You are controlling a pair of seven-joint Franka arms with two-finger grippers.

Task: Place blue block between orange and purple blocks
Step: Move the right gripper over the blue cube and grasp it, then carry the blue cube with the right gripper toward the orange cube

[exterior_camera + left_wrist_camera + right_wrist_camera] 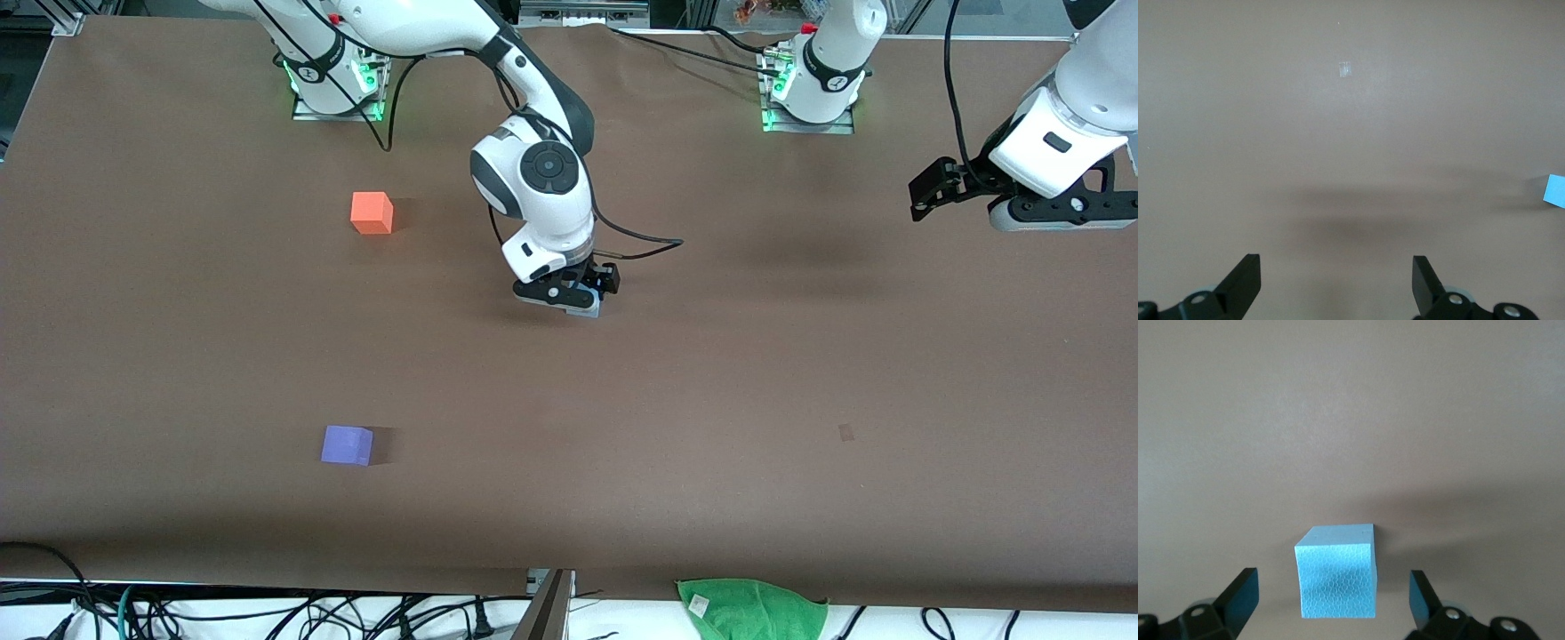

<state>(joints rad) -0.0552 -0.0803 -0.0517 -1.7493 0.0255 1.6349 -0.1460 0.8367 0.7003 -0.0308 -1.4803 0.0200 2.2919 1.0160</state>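
Now my right gripper (1331,597) hangs low, fingers apart above the blue block (1338,579); my left gripper (1337,280) waits raised, fingers apart.

The blue block (1337,579), a small sky-blue cube, sits flat on the brown tabletop near its middle. The orange block (372,213) lies toward the right arm's end. The purple block (347,444) lies nearer the front camera, well apart from it.
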